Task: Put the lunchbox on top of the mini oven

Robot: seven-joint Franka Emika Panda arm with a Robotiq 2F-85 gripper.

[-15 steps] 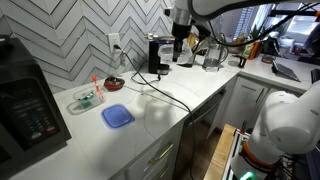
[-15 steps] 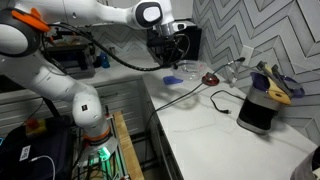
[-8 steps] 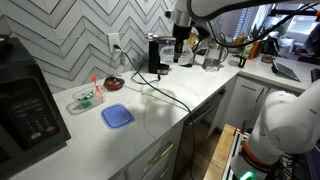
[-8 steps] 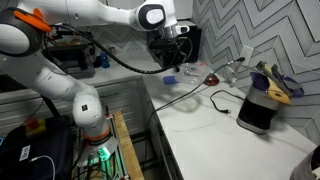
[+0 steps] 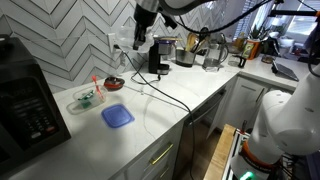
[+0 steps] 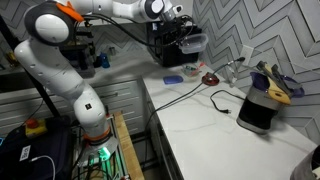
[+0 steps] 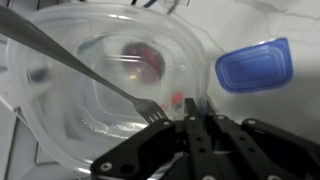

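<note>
Shift over the last second: swung away from near the coffee machine (image 5: 155, 55) and across along the tiled wall; pincer (image 5: 139, 42) now hanging high over the bench (image 5: 175, 100), holding the lunchbox (image 5: 85, 98) by its rim; reads as the carrying leg.

From the wrist view, looking down into the clear box; fingers drawn together at the lower edge with the box rim between them.

Lunchbox lidless, held in the pincer high over the bench; already lifted, so the rest of the carry and the placing on the oven top left to do.

Count: two clear boxes, one on the bench and one, the lunchbox, in the pincer; one fork (image 7: 70, 60) lying inside it, tines toward the pincer; one blue lid (image 5: 117, 116) lying loose just beside the box on the bench; one mini oven at the bench end; one coffee machine; one pincer. Also something small and red on the bench, seen through the box, too blurred to name.
</note>
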